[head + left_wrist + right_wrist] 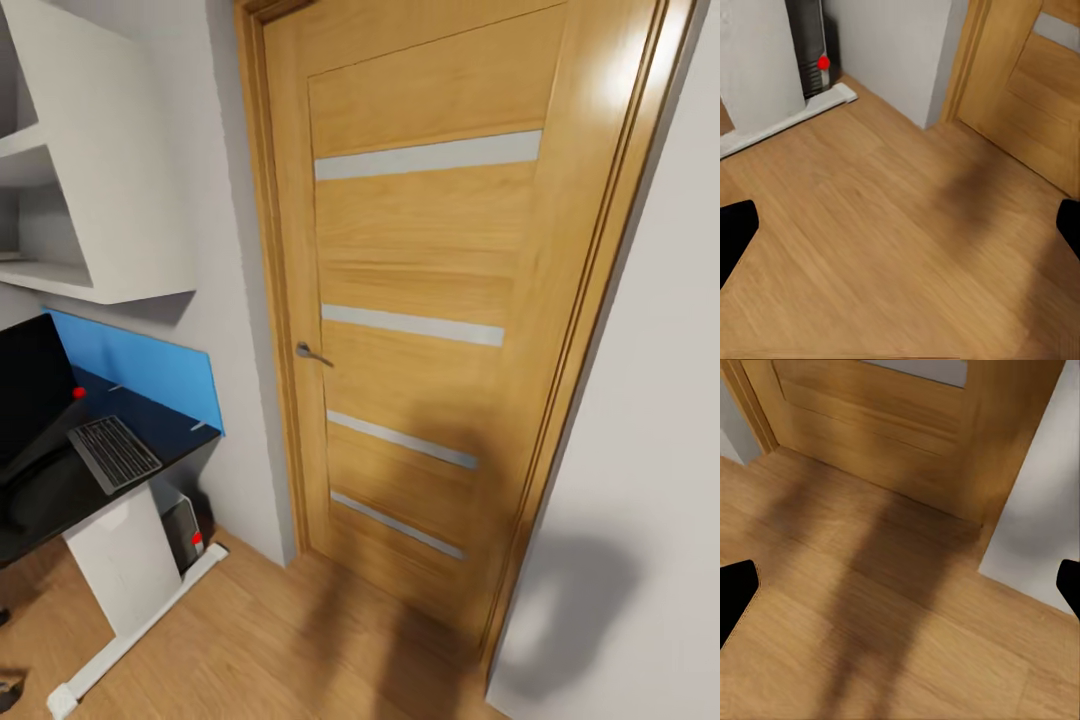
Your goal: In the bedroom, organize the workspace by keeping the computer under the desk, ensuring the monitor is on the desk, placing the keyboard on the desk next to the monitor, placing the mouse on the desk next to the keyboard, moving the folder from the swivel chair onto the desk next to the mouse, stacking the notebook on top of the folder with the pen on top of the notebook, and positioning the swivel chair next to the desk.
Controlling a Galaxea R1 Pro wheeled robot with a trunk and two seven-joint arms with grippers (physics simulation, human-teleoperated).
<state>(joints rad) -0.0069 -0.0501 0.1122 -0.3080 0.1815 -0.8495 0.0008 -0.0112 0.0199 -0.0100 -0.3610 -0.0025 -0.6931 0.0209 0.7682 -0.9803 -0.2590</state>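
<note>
Straight ahead of the head camera stands a closed wooden door (440,310) with four pale horizontal strips and a grey lever handle (311,352), set between grey walls, with a wood floor (270,640) below. At that view's left edge the desk (60,480) shows its glossy black top, blue rear panel (140,365) and white leg (125,565). The keyboard (113,452) lies on the desk top near its end, just beside the dark edge of the monitor (30,390), which stands on the desk further left. The computer (183,533) sits on the floor under the desk, against the wall, a small red mark on its front. White wall shelves (90,150) hang above the desk. From the left wrist camera, the left hand (900,232) shows only two black fingertips (733,232) at opposite edges, spread wide with nothing between them, over bare floor; the computer (808,45) with its red dot stands beside the white desk leg (757,67), and the door's lower corner lies further off. From the right wrist camera, the right hand (900,592) is likewise spread wide and empty, its black fingertips (735,596) at the edges, above the floor in front of the door's bottom.
</note>
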